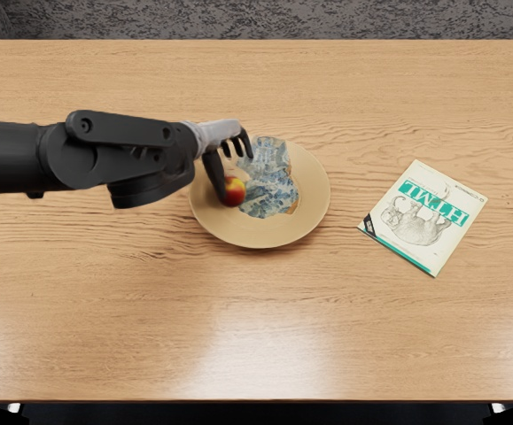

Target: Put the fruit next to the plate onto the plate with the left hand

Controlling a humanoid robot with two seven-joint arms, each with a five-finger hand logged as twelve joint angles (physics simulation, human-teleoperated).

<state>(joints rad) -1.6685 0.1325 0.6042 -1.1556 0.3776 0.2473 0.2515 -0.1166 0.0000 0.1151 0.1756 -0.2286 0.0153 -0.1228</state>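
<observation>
Head view: left hand (221, 147), loose-fingered and empty, over plate (314, 198); fruit (234, 191) on it by thumb; book (426, 215) well apart.

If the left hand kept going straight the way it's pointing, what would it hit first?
The left hand points across the plate, so likely the plate's blue-patterned centre first, with the fruit just beside that line. The hand's height is unclear.

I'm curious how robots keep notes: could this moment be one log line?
left hand: fingers spread over tan round plate | small red-yellow fruit: on plate, by thumb | right hand: out of view
</observation>
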